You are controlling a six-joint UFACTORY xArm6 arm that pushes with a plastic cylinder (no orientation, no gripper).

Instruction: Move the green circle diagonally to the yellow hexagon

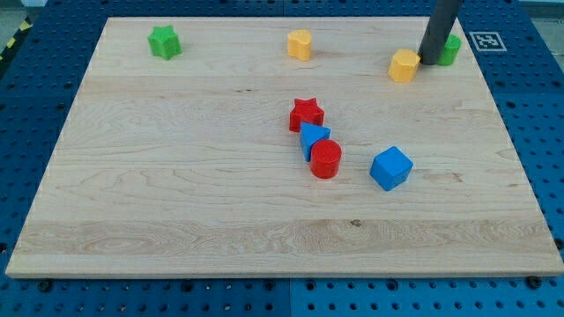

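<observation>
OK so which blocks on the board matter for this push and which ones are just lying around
Part of the job:
green circle, partly hidden behind the rod
yellow hexagon
my tip, between those two

Just lying about:
green star
yellow block
red star
blue triangle
red cylinder
blue cube

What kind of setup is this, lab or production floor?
Most likely a lab tabletop rig for pushing tests. A wooden board lies on a blue perforated bench, with a fiducial marker at the view's top right. My tip sits between the yellow hexagon and the green circle.
</observation>
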